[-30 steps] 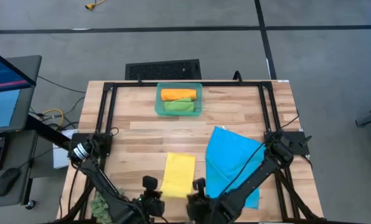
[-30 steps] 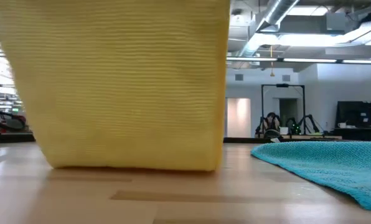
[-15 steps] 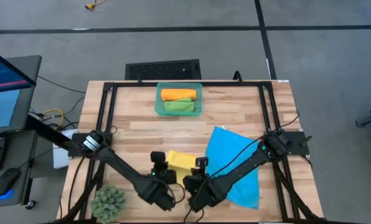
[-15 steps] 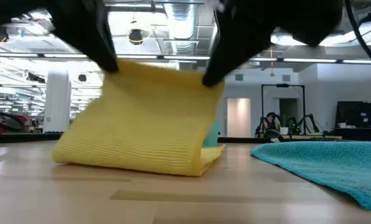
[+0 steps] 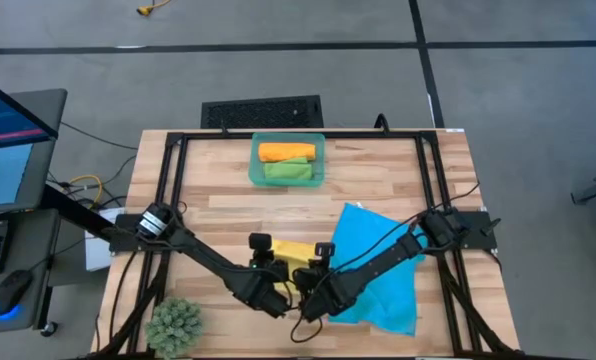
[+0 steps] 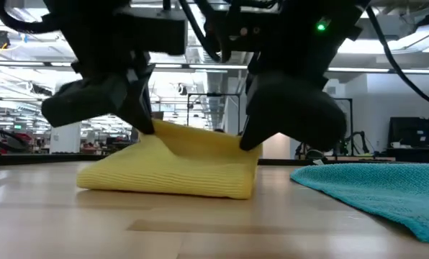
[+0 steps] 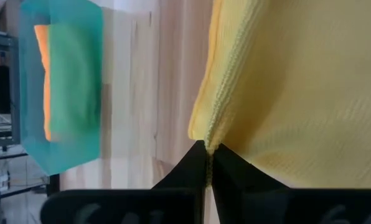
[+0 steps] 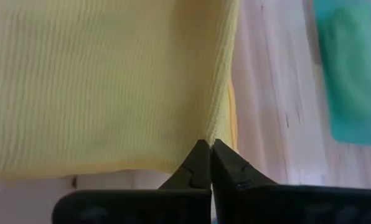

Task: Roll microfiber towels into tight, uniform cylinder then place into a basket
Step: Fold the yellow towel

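The yellow towel [image 6: 171, 173] lies folded over itself at the table's near middle, its lower layer flat on the wood and its upper edge raised. My left gripper [image 5: 266, 250] and my right gripper [image 5: 320, 255] are each shut on one end of that raised edge. The blue towel [image 5: 378, 270] lies spread flat to the right, partly under my right arm. The teal basket [image 5: 255, 160] stands at the far middle and holds an orange roll [image 5: 286, 151] and a green roll [image 5: 288, 171]. My left gripper pinches the left corner of the yellow towel's raised hemmed edge [image 7: 208, 138] between its two fingers. They slant down from the near side. The corner is held a little above the table and the cloth slopes down from it. My right gripper pinches the right corner of the same edge [image 8: 211, 134] between its two fingers, also slanting down from the near side. The cloth falls away slack from the corner onto the layer beneath [image 8: 231, 118].
A spiky green plant ball [image 5: 173, 325] sits at the near left corner. A black frame [image 5: 173, 170] runs around the table's edges. Bare wood lies between the yellow towel and the basket.
Both grippers have gone toward the far edge and down, tipping further downward, and have kept their hold on the yellow towel's corners. The towel hung upright like a curtain. Its held edge has come over the part on the table, and it now lies folded low.
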Available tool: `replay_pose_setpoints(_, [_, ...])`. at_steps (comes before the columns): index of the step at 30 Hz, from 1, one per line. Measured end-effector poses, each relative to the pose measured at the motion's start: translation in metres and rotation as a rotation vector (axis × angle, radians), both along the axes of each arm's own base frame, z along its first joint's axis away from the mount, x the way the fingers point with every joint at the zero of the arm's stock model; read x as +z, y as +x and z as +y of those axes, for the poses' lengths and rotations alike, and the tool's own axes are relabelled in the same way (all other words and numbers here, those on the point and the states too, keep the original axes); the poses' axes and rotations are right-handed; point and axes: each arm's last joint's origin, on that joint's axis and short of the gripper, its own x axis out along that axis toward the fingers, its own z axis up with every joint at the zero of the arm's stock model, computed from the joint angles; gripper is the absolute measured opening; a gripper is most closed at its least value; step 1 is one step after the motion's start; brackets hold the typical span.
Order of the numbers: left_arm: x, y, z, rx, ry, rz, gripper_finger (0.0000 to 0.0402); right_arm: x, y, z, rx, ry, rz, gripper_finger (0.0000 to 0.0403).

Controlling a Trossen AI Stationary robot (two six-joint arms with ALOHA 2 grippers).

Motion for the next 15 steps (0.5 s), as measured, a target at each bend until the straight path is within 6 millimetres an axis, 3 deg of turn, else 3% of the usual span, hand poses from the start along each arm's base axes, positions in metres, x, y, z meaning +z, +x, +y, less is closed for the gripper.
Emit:
replay_pose_setpoints(4, [-0.006,0.003,0.006,0.004,-0.02,0.005,0.0004,-0.001,0.003,-0.005,-0.018,0.028,0.005,0.0013])
replay_pose_setpoints(15, [-0.013,0.005,0.018,0.026,-0.064,0.051,0.0025,-0.003,0.004,-0.007,-0.043,0.093,0.03,0.0095])
